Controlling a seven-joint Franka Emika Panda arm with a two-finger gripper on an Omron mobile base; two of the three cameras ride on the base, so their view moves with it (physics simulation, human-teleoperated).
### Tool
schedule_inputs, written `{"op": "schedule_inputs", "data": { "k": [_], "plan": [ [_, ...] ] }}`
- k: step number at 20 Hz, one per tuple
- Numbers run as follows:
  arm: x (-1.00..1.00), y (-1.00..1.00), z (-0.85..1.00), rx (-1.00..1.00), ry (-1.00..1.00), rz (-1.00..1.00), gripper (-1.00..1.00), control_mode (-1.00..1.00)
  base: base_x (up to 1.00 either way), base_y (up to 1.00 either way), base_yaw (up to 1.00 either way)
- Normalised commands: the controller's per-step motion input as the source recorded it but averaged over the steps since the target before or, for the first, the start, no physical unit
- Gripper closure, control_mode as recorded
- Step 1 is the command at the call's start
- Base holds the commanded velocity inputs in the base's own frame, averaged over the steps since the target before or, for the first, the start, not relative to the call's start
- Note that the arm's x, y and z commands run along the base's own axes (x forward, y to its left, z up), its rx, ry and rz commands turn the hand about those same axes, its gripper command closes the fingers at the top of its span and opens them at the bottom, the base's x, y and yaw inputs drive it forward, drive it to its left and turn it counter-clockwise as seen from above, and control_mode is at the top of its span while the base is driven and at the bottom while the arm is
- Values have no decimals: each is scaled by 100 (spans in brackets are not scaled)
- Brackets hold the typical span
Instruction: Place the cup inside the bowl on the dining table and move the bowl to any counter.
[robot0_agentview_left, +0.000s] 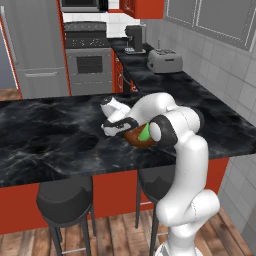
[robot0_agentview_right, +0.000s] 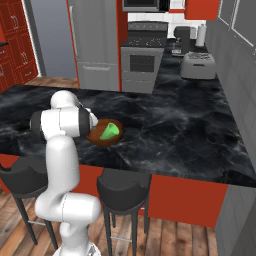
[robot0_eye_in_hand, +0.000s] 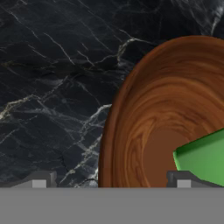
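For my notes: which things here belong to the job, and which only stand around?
Job: cup, lying tilted inside the bowl; dining table; open claw at the bowl's rim.
Standing around: toaster, coffee machine, stove, stools.

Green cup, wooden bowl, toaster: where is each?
cup (robot0_agentview_right: 110, 131), right base view, its side wall.
bowl (robot0_eye_in_hand: 144, 109), hand view, its inner slope.
toaster (robot0_agentview_left: 164, 61), left base view, its front face.

Grained wooden bowl (robot0_eye_in_hand: 144, 127); glossy veined marble dining table (robot0_eye_in_hand: 52, 87); perhaps plastic cup (robot0_eye_in_hand: 203, 158).
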Motion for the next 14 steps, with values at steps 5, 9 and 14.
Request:
{"op": "schedule_inputs", "data": {
  "k": [5,9,14],
  "plan": [
    [1,0,0,0,2,0,-100,-100,0,0,0],
    [0,0,0,0,0,0,100,-100,0,0,0],
    [0,0,0,0,0,0,100,-100,0,0,0]
  ]
}}
